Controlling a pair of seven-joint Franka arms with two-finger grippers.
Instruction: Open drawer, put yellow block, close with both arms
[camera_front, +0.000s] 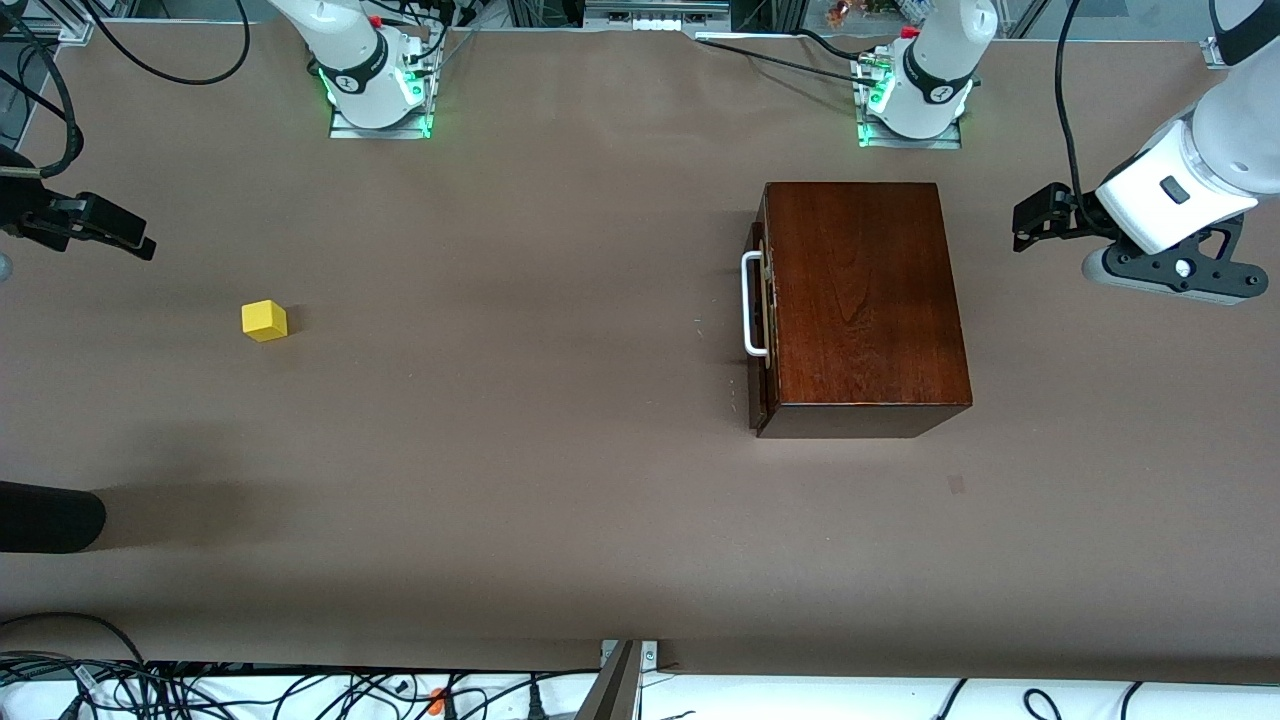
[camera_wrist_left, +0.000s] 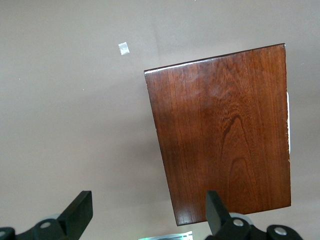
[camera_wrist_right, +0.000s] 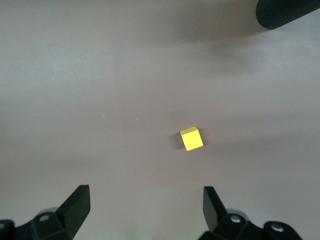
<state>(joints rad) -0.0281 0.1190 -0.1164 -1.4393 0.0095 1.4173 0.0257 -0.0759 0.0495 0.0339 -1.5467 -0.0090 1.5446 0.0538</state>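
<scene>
Nearest the front camera we see a dark rounded object (camera_front: 45, 518) poking in at the right arm's end of the table (camera_front: 560, 480); we cannot tell what it is. Farther from the camera, on the brown tabletop toward that same end, sits the yellow block (camera_front: 264, 321), alone and well apart from everything else. We find the right gripper (camera_front: 95, 228) up in the air over the table's edge at the right arm's end, and its wrist view looks down on the block (camera_wrist_right: 191, 138) with the two black fingers (camera_wrist_right: 75, 207) spread wide and nothing between them. Toward the left arm's end stands the dark reddish-brown wooden box (camera_front: 862, 300), its drawer (camera_front: 760, 330) pushed in, or very nearly so, with the white U-shaped handle (camera_front: 752, 305) on the face that points toward the right arm's end of the table. We see the left gripper (camera_front: 1040, 215) hanging in the air beside the box, over bare table at the left arm's end. Its wrist view shows the polished top of the box (camera_wrist_left: 225, 135) below, and its fingers (camera_wrist_left: 77, 212) stand wide apart, holding nothing. A small pale mark (camera_wrist_left: 123, 48) lies on the table near the box.
</scene>
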